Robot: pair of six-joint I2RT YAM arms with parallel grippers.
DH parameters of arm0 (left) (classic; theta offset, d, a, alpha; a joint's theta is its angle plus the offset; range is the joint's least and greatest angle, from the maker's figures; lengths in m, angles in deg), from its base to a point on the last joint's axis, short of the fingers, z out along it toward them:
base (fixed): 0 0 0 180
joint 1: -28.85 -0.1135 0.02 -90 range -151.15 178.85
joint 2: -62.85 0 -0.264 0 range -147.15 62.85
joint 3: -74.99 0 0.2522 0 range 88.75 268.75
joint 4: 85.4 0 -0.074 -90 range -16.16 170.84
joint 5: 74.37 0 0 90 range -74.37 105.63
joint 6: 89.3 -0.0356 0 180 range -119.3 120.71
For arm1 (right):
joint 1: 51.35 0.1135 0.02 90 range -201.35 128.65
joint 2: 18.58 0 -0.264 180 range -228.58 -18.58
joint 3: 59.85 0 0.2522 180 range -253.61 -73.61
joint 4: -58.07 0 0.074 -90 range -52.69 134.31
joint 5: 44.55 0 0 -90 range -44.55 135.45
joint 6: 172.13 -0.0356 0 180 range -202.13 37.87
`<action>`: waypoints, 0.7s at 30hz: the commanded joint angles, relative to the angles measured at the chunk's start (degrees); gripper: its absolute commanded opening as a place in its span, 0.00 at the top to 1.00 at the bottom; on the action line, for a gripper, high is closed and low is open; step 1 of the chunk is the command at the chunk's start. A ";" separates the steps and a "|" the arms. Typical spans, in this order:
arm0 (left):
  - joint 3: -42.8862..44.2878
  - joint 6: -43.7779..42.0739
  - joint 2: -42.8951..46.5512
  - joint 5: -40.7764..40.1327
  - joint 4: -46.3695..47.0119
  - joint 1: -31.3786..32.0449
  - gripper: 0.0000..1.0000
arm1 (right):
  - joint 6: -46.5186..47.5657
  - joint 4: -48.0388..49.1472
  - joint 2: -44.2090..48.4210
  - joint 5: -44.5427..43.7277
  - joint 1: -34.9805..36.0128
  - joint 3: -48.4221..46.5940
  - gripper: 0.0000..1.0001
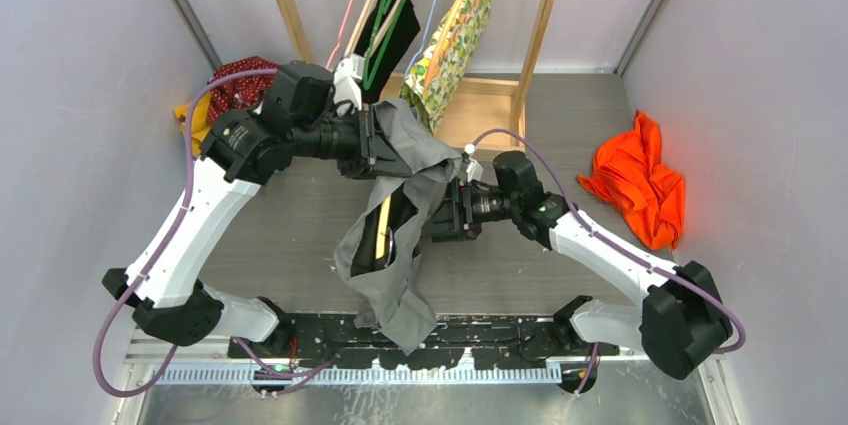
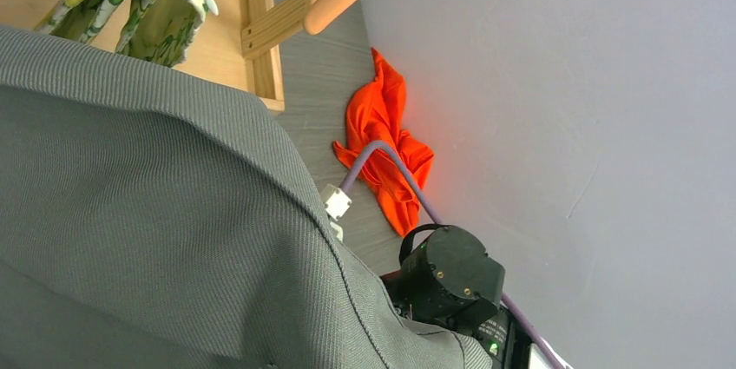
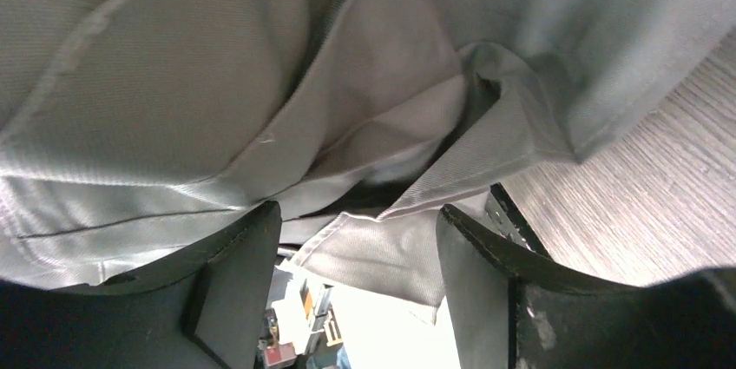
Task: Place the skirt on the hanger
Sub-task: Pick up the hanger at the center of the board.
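Grey wood-grain desk (image 1: 300, 225) between pale walls (image 1: 760, 55) carries the scene, with a wooden rack (image 1: 540, 30) at the far end. On the rack hang a green hanger (image 1: 381, 58), a black garment (image 1: 400, 30) and a floral garment (image 1: 455, 40).

The left tool (image 1: 376, 141) meets the top edge of the grey skirt (image 1: 405, 290), and cloth covers its fingers. In the left wrist view the skirt (image 2: 156, 239) fills the lower left and hides the fingers completely, but that tool is clamped on the cloth. From this tool the skirt hangs down towards the arm bases, its lower end draped over the near edge of the desk.

The right tool (image 1: 442, 215) sits against the skirt's side, below and to the right of the left tool. In its own wrist view the two black fingers (image 3: 234, 282) stand wide apart, gripping nothing. Folds of the skirt (image 3: 260, 82) lie just past the fingertips, and one flap hangs into the gap between them.

A yellow bar of the hanger (image 1: 383, 230) shows in the skirt's dark opening, just left of the right tool.

An orange cloth (image 1: 640, 185) lies on the desk well to the right of the right tool. A red patterned cloth (image 1: 240, 85) sits behind the left arm, left of the left tool.
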 commanded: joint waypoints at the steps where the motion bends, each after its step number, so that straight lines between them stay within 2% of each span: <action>1: -0.76 1.38 2.80 1.57 6.84 -0.65 1.00 | -0.65 2.80 0.09 -0.71 2.67 1.30 0.30; 4: -3.17 2.03 3.21 1.55 9.10 -1.29 1.00 | -0.90 3.12 -0.68 -2.45 6.84 2.47 0.30; 8: -5.45 2.74 2.93 2.19 11.95 -1.36 1.00 | -4.21 8.70 -2.59 -5.39 11.44 5.14 0.33; 9: -6.01 2.87 3.02 2.38 12.75 -1.35 1.00 | -4.35 9.16 -3.12 -6.26 12.18 5.13 0.39; 15: -7.65 3.06 3.77 3.23 13.55 -3.28 1.00 | -3.32 6.17 -0.95 -10.27 13.01 9.30 0.97; 21: -7.95 2.97 4.71 4.27 12.88 -5.84 1.00 | -0.10 -0.50 3.65 -17.13 12.70 15.52 0.99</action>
